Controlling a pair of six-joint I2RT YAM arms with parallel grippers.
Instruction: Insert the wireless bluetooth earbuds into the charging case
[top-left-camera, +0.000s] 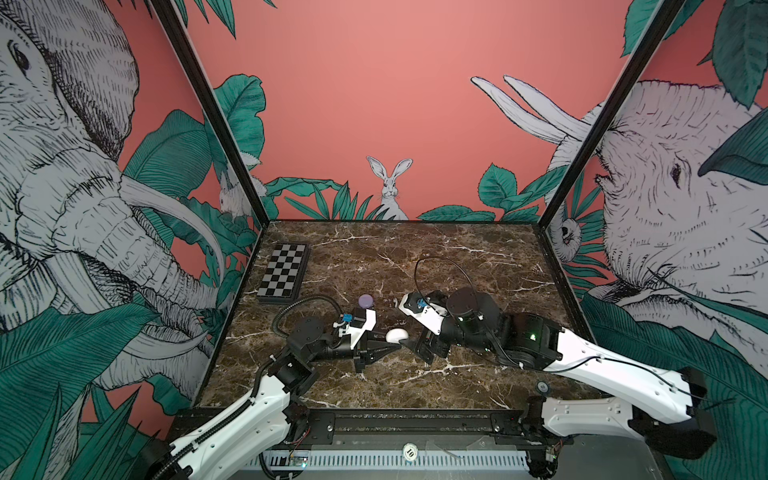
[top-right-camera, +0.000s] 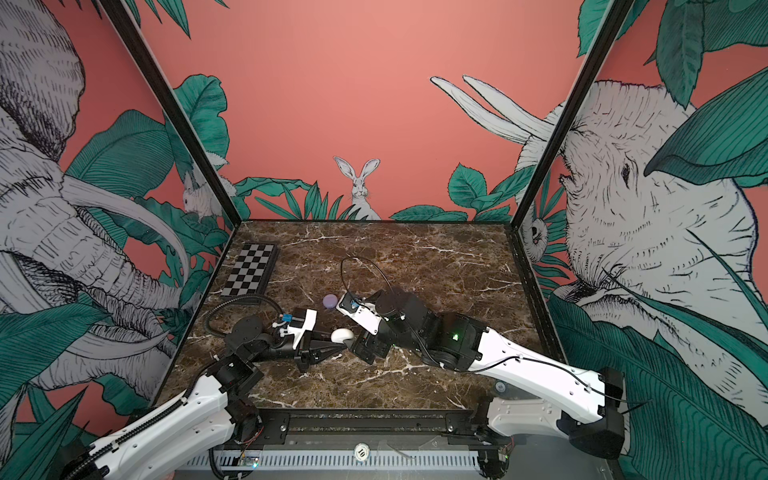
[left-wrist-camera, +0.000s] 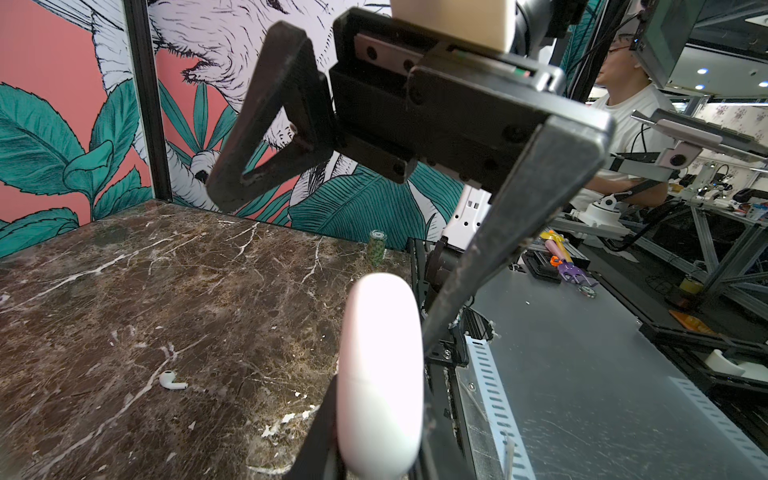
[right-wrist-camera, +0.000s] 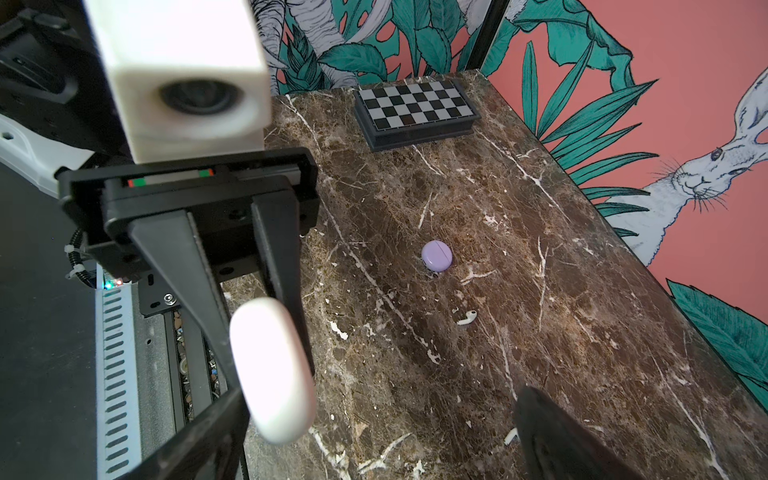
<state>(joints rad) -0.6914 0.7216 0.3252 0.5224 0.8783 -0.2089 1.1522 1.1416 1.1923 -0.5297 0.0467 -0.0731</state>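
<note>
My left gripper (top-left-camera: 390, 347) (left-wrist-camera: 378, 451) is shut on a white oval charging case (top-left-camera: 397, 335) (top-right-camera: 343, 335) (left-wrist-camera: 380, 374), held on edge well above the marble; its lid looks closed. My right gripper (top-left-camera: 428, 353) (right-wrist-camera: 380, 449) faces it with its jaws spread wide and empty. In the right wrist view the white case (right-wrist-camera: 272, 370) sits close to one of those fingers. A white earbud (left-wrist-camera: 171, 380) (right-wrist-camera: 467, 318) lies loose on the table. Another white earbud (right-wrist-camera: 511, 436) shows partly behind my right finger. A closed lilac case (top-left-camera: 365, 300) (top-right-camera: 330, 300) (right-wrist-camera: 436, 255) stands farther back.
A folded chessboard (top-left-camera: 284, 272) (top-right-camera: 249, 270) (right-wrist-camera: 415, 110) lies at the back left of the marble table (top-left-camera: 478, 266). A small stack of chips (left-wrist-camera: 377, 247) stands at the table's edge. Patterned walls enclose three sides; a black rail (top-left-camera: 374, 419) runs along the front.
</note>
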